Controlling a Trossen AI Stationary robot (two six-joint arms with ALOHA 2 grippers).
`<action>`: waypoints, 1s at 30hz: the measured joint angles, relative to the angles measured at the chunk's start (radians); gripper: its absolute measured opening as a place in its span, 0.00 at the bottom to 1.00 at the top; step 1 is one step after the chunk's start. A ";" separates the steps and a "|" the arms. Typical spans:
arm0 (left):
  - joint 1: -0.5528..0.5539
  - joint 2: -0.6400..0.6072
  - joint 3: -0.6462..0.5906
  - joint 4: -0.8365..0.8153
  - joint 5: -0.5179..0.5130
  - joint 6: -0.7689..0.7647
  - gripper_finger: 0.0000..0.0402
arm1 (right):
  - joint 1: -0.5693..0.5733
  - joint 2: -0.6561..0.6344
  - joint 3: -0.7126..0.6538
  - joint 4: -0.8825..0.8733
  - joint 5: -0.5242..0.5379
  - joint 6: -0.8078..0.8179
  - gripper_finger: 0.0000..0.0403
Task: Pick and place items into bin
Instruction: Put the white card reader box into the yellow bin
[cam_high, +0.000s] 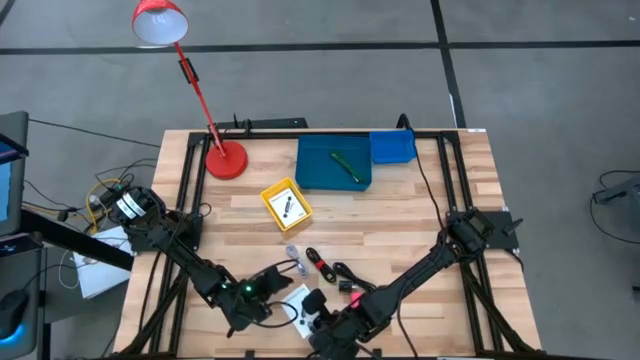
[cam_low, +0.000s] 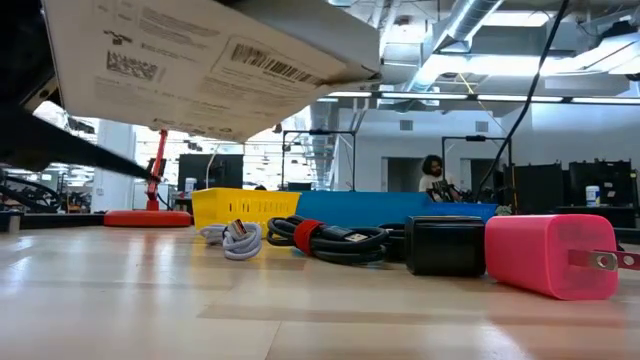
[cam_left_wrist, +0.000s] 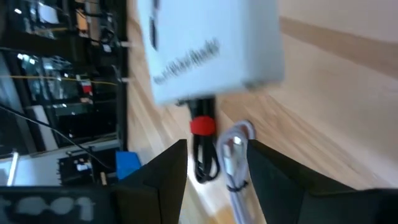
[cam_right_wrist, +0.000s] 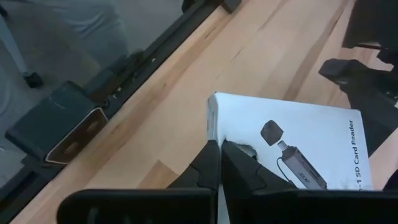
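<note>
A white card box with a printed black mark is held up above the table's near edge by my right gripper, which is shut on it; in the low view the box hangs tilted over the wood. Just to its left my left gripper stands open and holds nothing. It looks under the box at a black cable with a red tie and a white cable. Both cables lie on the table. A green pen lies in the big blue bin. My right gripper pinches the box between its two fingers at one edge, near a corner. The fingers slant down from above. The box is lifted clear of the table and tilted, its printed face up.
A pink charger, a black adapter, the black cable and the white cable lie mid-table. Beyond are a yellow box, a small blue bin and a red lamp's base. A person stands far behind the table.
</note>
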 joint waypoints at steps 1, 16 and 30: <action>0.000 0.000 0.000 0.018 -0.004 0.017 0.40 | -0.001 0.000 0.000 0.000 0.000 0.000 0.00; -0.004 0.000 0.000 0.076 -0.013 0.134 0.40 | -0.001 0.000 0.000 0.000 0.033 0.000 0.00; -0.013 0.000 0.000 0.131 -0.026 0.194 0.40 | -0.009 0.000 0.032 -0.005 0.050 0.001 0.00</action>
